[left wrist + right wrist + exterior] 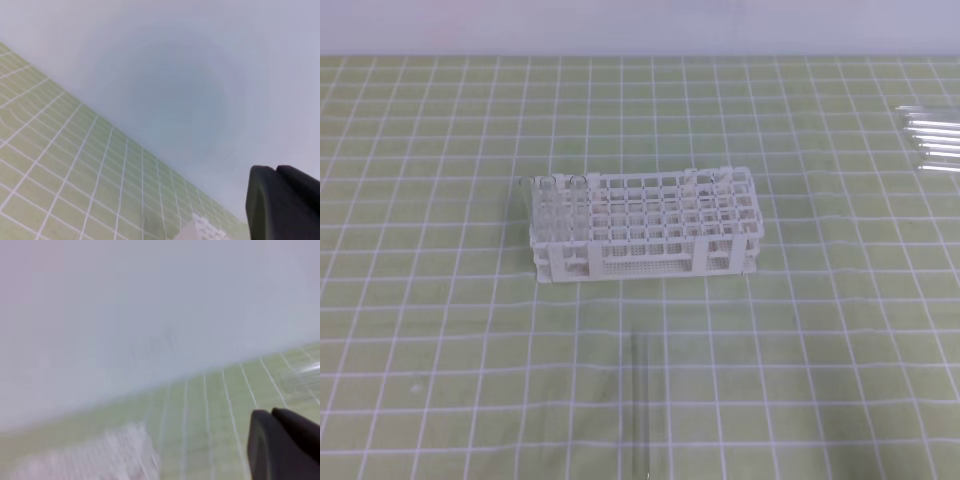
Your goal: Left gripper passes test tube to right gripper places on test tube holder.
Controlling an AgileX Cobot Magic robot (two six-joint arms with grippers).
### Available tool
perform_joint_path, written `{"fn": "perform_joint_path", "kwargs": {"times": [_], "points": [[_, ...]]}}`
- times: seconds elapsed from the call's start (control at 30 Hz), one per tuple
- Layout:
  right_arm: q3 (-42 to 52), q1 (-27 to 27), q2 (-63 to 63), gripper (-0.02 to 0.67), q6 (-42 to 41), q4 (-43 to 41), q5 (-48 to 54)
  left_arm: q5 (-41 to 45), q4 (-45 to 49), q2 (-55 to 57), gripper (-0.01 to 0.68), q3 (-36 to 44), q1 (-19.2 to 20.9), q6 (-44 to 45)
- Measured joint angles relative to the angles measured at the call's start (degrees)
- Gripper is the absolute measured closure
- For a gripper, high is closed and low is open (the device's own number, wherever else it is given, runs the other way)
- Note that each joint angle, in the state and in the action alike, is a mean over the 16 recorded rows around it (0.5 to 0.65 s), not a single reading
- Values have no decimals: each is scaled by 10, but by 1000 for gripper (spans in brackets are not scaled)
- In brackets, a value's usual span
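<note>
The green mat with its white grid covers the whole worktop, and the test tube holder stands near its middle, a white lattice of small square holes in tiers with open sides; a few clear tubes already stand in the holes at its left end. A bundle of spare tubes lies at the right edge toward the far corner. The test tube lies flat on the mat near the front edge, in front of the holder and well apart from it, its length running from the front edge toward the holder. It is thin, clear and almost invisible, showing only as two faint pale lines over the grid. It will likely be very light, stiff, smooth enough to slip or roll, and brittle, so a gentle pinch across its middle seems safest, leaving an end free for the other claw. No arm appears in the high view. Each wrist view shows only a dark finger edge at its lower right: the left gripper and the right gripper, neither near the tube. Whether their jaws are apart or together I cannot tell.
</note>
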Motion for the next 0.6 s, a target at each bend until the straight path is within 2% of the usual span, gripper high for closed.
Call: {"fn": "perform_joint_path", "kwargs": {"times": [0.27, 0.6], "points": [[0, 0, 0, 651, 0, 139, -83, -27, -45, 1, 673, 0, 0, -9], [-25, 0, 22, 651, 0, 173, -55, 15, -45, 11, 673, -22, 0, -10]]}}
